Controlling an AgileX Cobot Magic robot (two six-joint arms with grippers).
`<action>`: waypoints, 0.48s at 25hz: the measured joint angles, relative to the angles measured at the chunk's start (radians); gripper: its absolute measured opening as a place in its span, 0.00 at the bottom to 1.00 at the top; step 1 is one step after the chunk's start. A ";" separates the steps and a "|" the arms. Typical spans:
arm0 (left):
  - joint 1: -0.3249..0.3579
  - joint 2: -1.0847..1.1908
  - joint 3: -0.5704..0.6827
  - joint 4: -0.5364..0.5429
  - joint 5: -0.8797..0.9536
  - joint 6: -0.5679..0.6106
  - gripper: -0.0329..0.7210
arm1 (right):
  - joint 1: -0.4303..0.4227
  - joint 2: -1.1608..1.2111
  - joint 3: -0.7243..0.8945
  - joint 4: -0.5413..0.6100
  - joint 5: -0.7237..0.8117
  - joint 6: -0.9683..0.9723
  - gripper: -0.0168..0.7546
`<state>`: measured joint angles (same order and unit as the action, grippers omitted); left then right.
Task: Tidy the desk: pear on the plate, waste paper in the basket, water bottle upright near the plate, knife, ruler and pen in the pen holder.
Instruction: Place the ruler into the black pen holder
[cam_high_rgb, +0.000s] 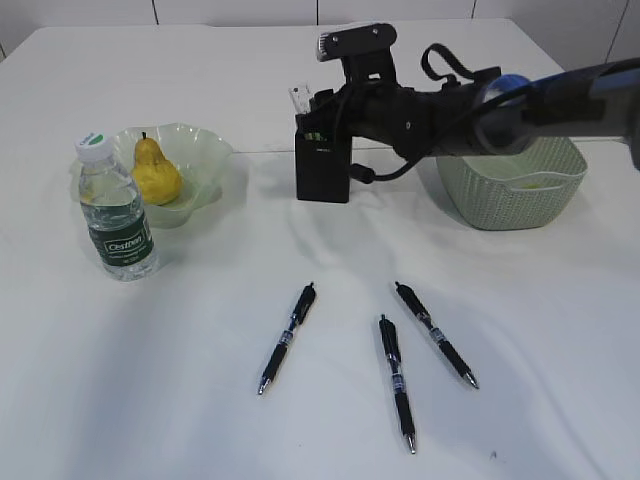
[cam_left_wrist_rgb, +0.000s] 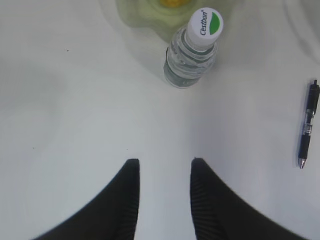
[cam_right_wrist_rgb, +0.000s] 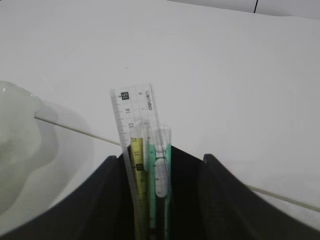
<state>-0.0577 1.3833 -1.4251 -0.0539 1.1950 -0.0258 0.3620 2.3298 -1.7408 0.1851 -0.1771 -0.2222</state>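
Now my right jaws (cam_right_wrist_rgb: 161, 165) stand wide around the ruler (cam_right_wrist_rgb: 134, 117) in the pen holder (cam_high_rgb: 322, 160) at twelve o'clock; left jaws (cam_left_wrist_rgb: 162, 172) narrow, empty. Next: lift clear, fetch a pen (cam_high_rgb: 287, 337) from the counter (cam_high_rgb: 150, 380).

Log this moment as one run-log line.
right gripper: open over pen holder | ruler: in holder | pear: on plate | water bottle: upright | three pens: on table
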 joint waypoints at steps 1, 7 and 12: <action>0.000 0.000 0.000 0.000 0.000 0.000 0.36 | 0.000 -0.014 -0.006 0.000 0.023 0.000 0.55; 0.000 0.000 0.000 0.000 0.013 0.000 0.36 | 0.000 -0.128 -0.009 0.000 0.214 0.000 0.55; 0.000 0.000 0.000 0.000 0.037 0.000 0.36 | 0.000 -0.218 -0.030 -0.021 0.461 -0.007 0.55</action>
<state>-0.0577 1.3833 -1.4251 -0.0539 1.2321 -0.0258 0.3620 2.1113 -1.7712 0.1643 0.2837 -0.2294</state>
